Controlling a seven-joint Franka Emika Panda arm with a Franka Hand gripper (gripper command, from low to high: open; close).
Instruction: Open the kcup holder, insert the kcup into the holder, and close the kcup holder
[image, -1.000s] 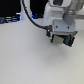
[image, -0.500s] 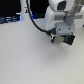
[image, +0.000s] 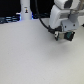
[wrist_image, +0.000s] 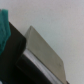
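In the exterior view my gripper (image: 66, 36) hangs from the white arm at the exterior view's right, low over the table. Green finger pads show at its tips, and the fingers stand apart with a grey-beige block between them. A dark block right under and behind the gripper is the kcup holder (image: 64, 40), mostly hidden by the arm. In the wrist view the gripper's black finger shows close up with the grey-beige block by it. The green pad of a finger is at the picture's edge.
A white bottle-shaped object (image: 25, 10) stands at the back, at the exterior view's left, in front of dark equipment. A black cable (image: 46, 24) loops from the arm. The pale table (image: 30, 55) spreads toward the front.
The gripper has shifted slightly toward the exterior view's right and a little up, with the grey-beige block still between its fingers.
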